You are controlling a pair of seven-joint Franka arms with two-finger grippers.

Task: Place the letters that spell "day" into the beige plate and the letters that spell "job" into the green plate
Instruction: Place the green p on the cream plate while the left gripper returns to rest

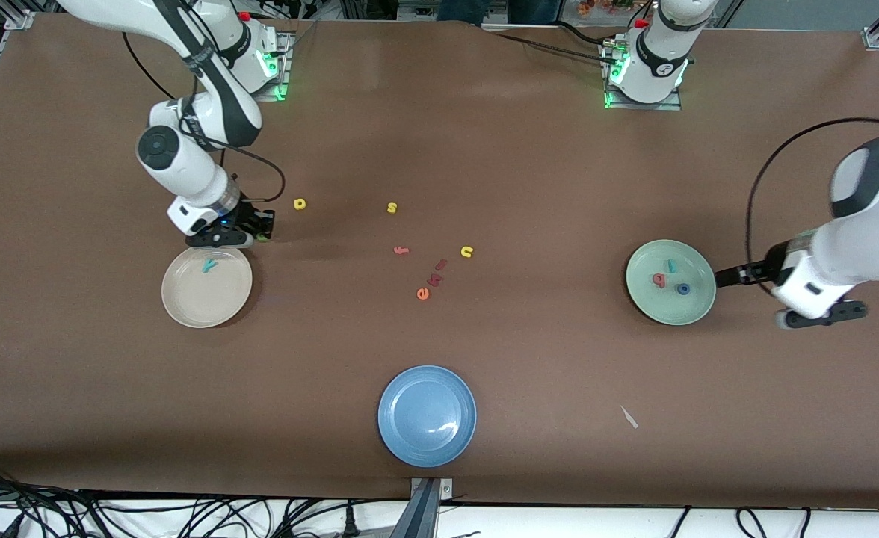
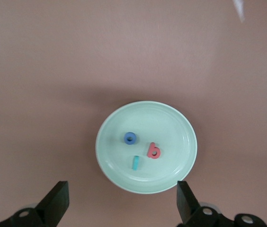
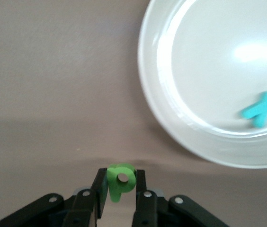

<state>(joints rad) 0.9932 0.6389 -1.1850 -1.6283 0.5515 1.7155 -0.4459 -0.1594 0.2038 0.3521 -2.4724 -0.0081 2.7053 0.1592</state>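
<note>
Nearest to the camera you see the blue plate, well apart from both grippers. You have the beige plate just under and beside the right gripper, and the teal y lies in it, near the rim that is closest to this gripper. You have the green plate just beside the left gripper, toward the middle of the table from it; inside lie the salmon-red b, the blue o and the teal j. You can see in the left wrist view that the fingers of the left gripper stand wide apart with nothing between them. Your right gripper is clamped on the green letter, over the table just outside the beige plate. You find the yellow rounded letter on the table near the right gripper, toward the middle of the table from it
</note>
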